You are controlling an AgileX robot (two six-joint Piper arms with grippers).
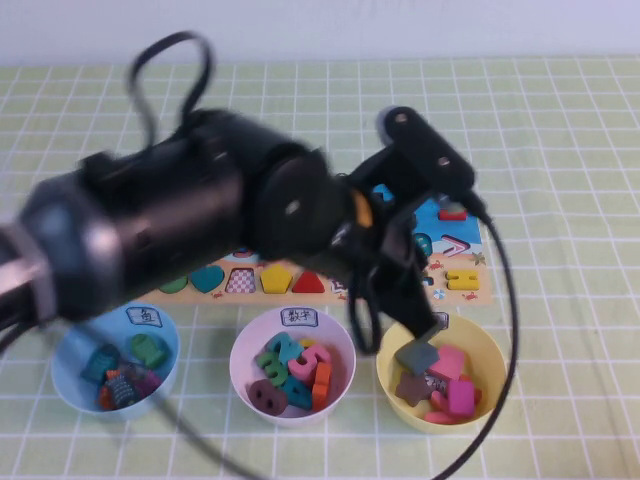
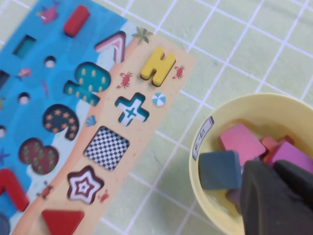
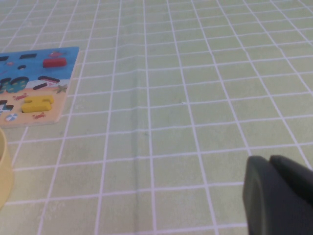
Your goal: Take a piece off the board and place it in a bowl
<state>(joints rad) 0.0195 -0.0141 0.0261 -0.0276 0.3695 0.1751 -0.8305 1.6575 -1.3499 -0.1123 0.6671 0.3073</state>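
Left tool (image 2: pixel 274 196) hung over the yellow bowl (image 2: pixel 215 215), fingers pressed together, holding nothing. Magenta piece (image 2: pixel 293 154) lay inside, beside the board (image 2: pixel 146 147). Right tool (image 3: pixel 279 196) parked above bare tabletop (image 3: pixel 195 98), fingers together. Could clip the rim and tip the bowl on withdrawal.

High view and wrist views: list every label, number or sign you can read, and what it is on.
"H": yellow letter piece on the board.
Label on the yellow bowl: black characters, too small to read.
Labels on the blue bowl and pink bowl: characters blurred, unreadable.
Left gripper shut above the yellow bowl; right gripper shut over bare tablecloth.
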